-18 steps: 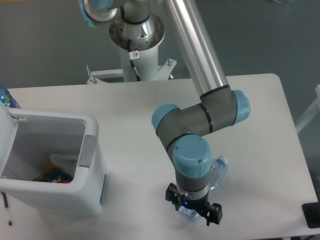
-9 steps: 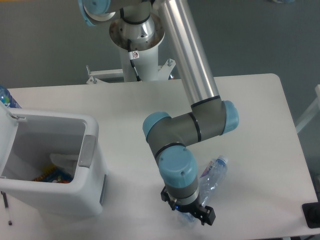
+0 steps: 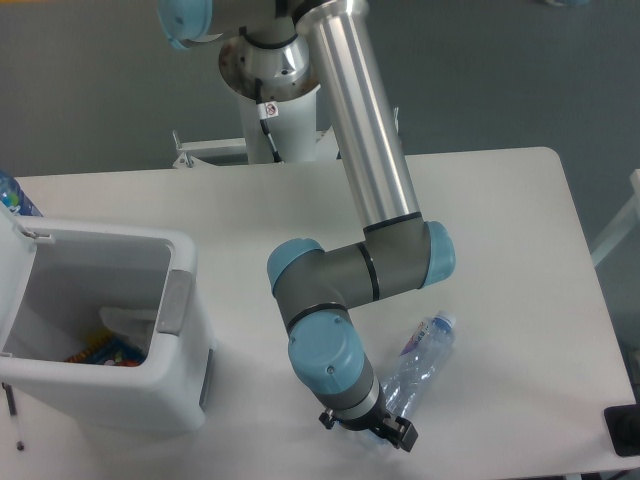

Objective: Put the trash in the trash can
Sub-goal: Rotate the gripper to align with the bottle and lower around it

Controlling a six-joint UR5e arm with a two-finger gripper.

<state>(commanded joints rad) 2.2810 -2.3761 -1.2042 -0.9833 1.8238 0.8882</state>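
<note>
I see the fingers [image 3: 372, 432] down low at the front edge of the white counter [image 3: 500, 200], right at the bottom end of the water bottle [image 3: 415, 365]. The arm's blue wrist hides most of them, but they are open and not squeezing the bottle. The bottle is clear and crinkly with a bluish label. It lies on its side on the counter, to the right of the trash can [image 3: 110, 330], well apart from it, and its cap end points up and away from the fingers.

The trash can is a big white bin with a grey handle panel on its side. Its lid is open. Inside I see something white and some bright orange and blue bits at the bottom. Behind the trash can, at the far left, a blue bottle [image 3: 15, 195] peeks in.
</note>
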